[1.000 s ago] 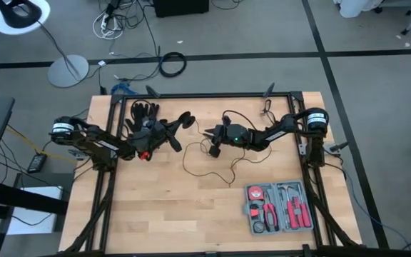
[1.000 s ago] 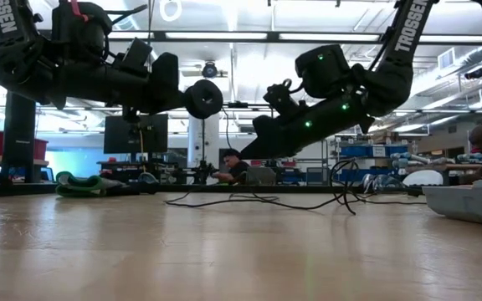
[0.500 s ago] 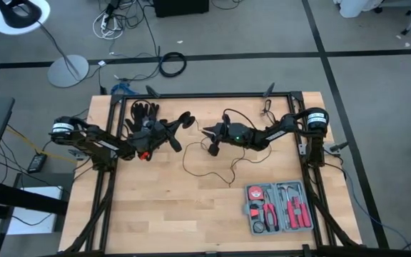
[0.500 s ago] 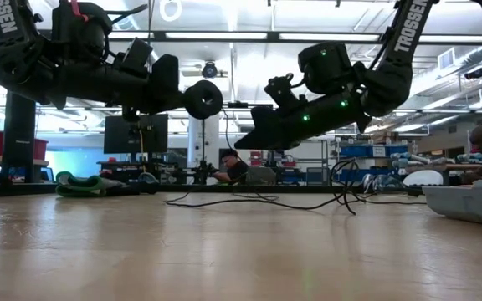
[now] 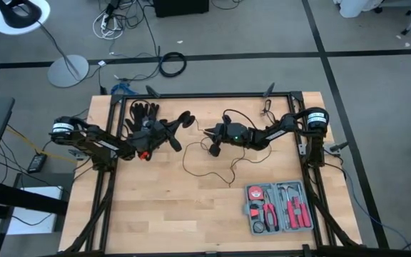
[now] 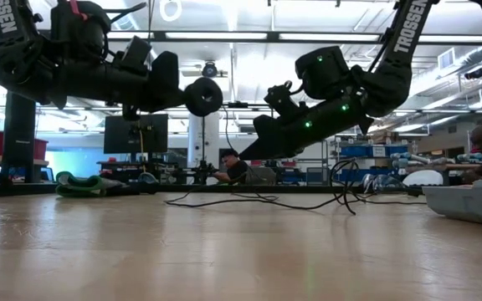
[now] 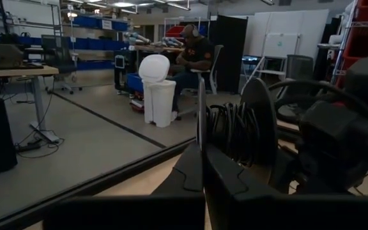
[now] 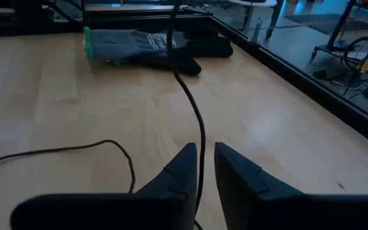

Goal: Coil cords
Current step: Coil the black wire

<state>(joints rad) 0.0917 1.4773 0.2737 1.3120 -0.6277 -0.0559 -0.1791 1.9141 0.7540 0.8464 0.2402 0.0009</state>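
Observation:
The cord is a thin black wire. Part of it is wound on a small round black disc (image 5: 186, 118) that hangs above the table with my left gripper (image 5: 178, 125) shut on it; the windings (image 7: 230, 128) show between the disc's two round faces. The rest lies in loose loops (image 5: 193, 163) on the wood and rises to my right gripper (image 8: 201, 167). Those fingers stand close on either side of the wire (image 8: 200, 137) with a narrow gap. I cannot tell whether they touch it. My left gripper pinches the rim of one round face of the disc (image 7: 200, 131) between its two fingers (image 7: 190, 169). The fingers come in level from the table's left. The disc is lifted clear of the table and stands on edge (image 6: 203, 98).
A dark glove with a green cuff (image 5: 143, 113) lies at the far left behind my left gripper. An open grey tool case (image 5: 280, 208) sits at the near right. Bare wood lies in front of both arms. A black frame (image 5: 205, 95) rims the table.
My right gripper tipped its fingers up a little and then sank back to nearly where it was. The disc and my left gripper have kept still, and the loops on the table lie as before.

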